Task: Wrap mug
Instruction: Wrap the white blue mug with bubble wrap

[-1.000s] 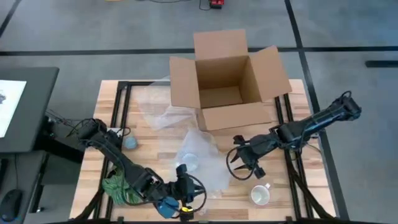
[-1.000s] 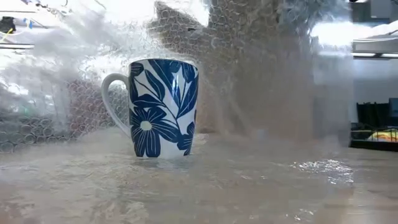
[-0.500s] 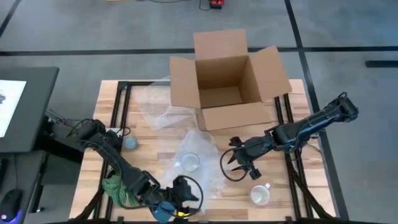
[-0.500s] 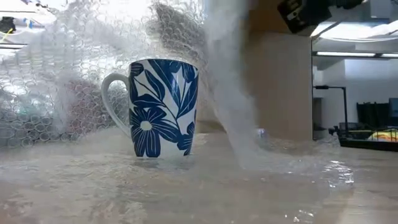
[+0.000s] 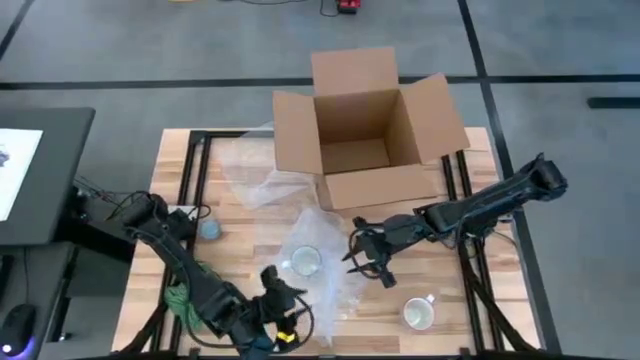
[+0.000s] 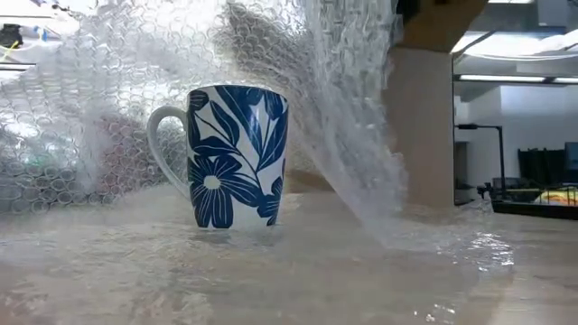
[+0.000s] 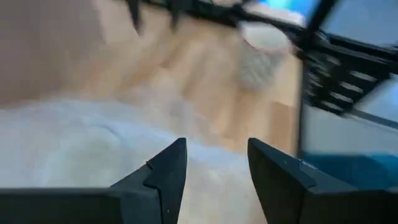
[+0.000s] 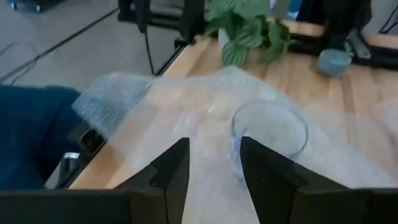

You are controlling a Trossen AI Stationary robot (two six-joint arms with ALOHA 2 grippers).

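Note:
A white mug with blue flowers [image 6: 237,155] stands upright on a sheet of bubble wrap [image 5: 322,232] at the table's near middle [image 5: 305,262]. To the mug's right a flap of the wrap [image 6: 352,135] rises steeply, out of the low view's top. My right gripper [image 5: 352,258] is open just right of the mug. Its wrist view shows the mug [image 8: 268,134] ahead of the fingers [image 8: 214,165], over the wrap. My left gripper [image 5: 278,286] is open near the front edge, over the wrap's near left part [image 7: 211,165]. My right gripper comes level from the table's right at the wrap's raised right flap; whether its open fingers touch the flap I cannot tell. My left gripper shows no contact with the wrap below it.
An open cardboard box [image 5: 365,130] stands at the far middle, with a clear plastic sheet [image 5: 250,170] to its left. A plain white mug [image 5: 419,315] sits at the near right. A green plant [image 5: 185,300] and a grey-blue object [image 5: 210,230] are on the left.
My right gripper has gone toward the table's left, closer to the flowered mug. The wrap's raised flap beside the mug has narrowed from a wide blurred curtain to a steep, upright sheet. My left gripper has shifted toward the table's left.

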